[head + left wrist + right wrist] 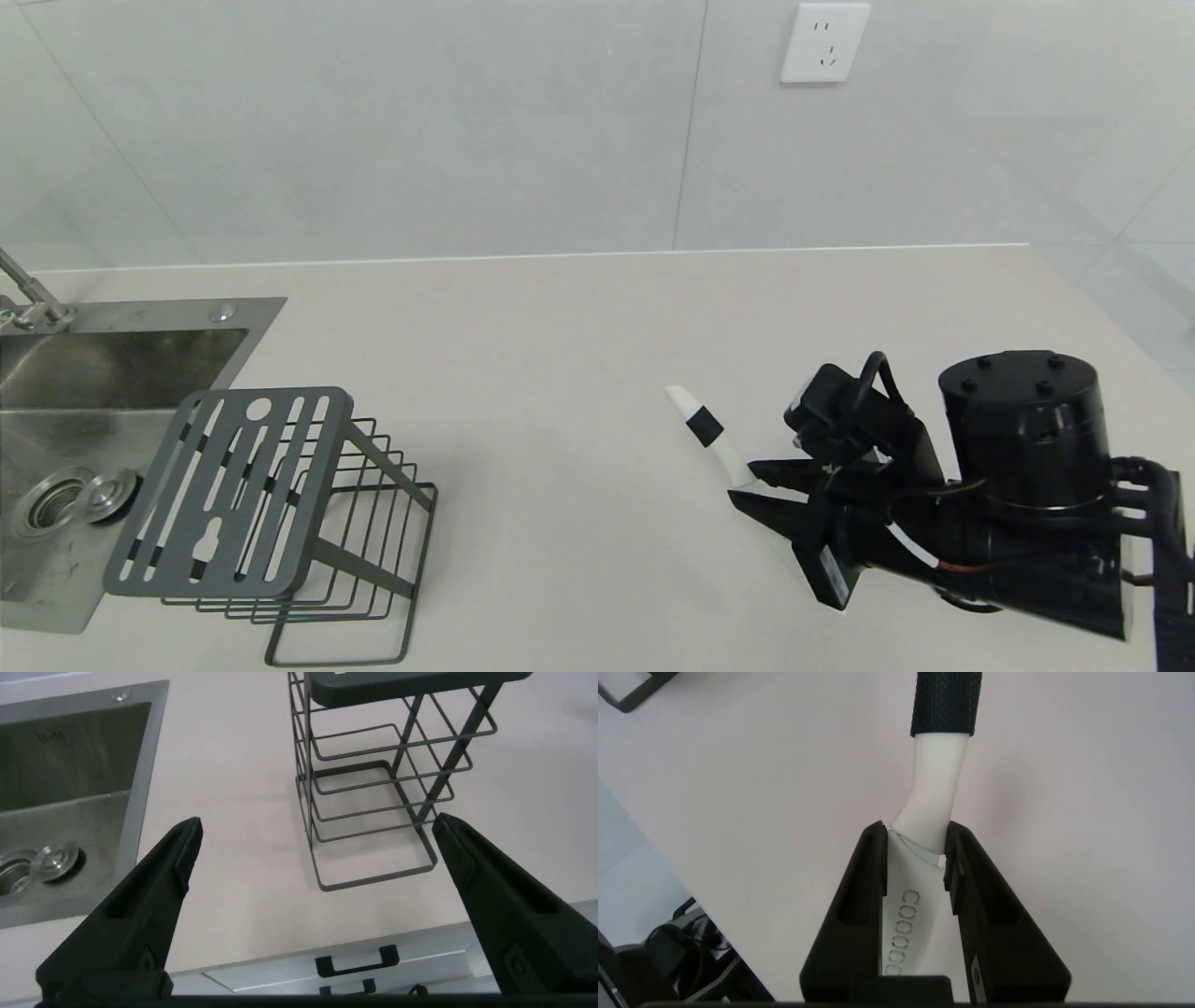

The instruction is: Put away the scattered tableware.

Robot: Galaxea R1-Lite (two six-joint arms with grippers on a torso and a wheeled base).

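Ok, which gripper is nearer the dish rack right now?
Left. The left gripper hovers just in front of the rack; the right gripper is well off to its right, shut on a white utensil.

1. The light is bright, even and diffuse across the pale counter (579,317) and the tiled wall (420,121), with no dim corner.
2. The wire rack (271,504) throws only a faint, soft-edged shadow on the counter under its bars.
3. The steel sink (159,313) gives dull grey reflections and no hard glare.
4. The wall tiles have a mild sheen.
5. In the right wrist view the white utensil (934,793) is nearly washed out against the counter.
6. The right gripper (917,833) and the left gripper (318,823) look like flat black shapes with little surface detail.
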